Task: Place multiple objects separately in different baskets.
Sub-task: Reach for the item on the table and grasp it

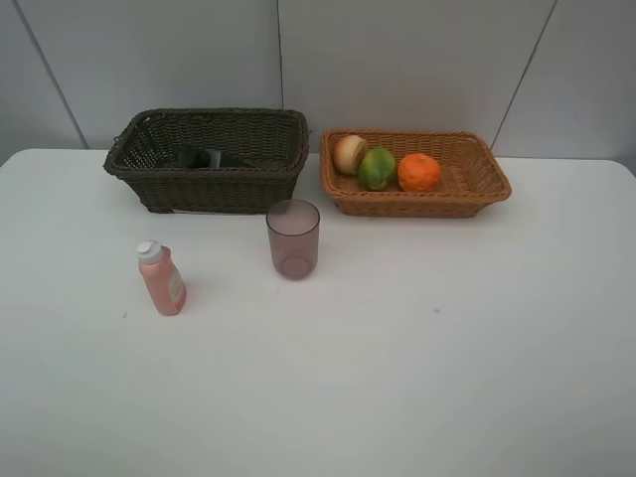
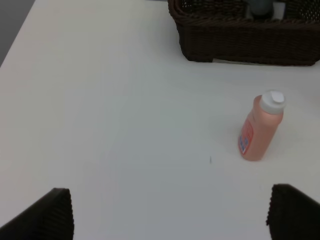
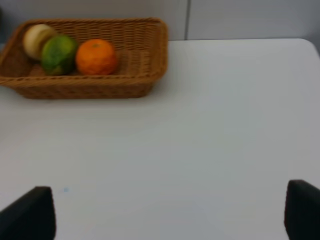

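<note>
While my left gripper [image 2: 170, 215] and right gripper [image 3: 165, 212] stand spread wide above the white table [image 1: 447, 348], neither grips or touches anything. The pink bottle [image 1: 161, 279] and purplish cup [image 1: 293, 238] stand upright on the table. The orange [image 1: 418, 172], mango [image 1: 377, 168] and round fruit [image 1: 349, 154] sit in the tan basket [image 1: 477, 194], and the dark pump bottle [image 1: 204, 157] lies in the dark basket [image 1: 214, 189].

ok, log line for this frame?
tan basket: orange, mango, round fruit | brown basket: dark bottle | table: pink bottle, cup | left gripper, right gripper: open, empty
</note>
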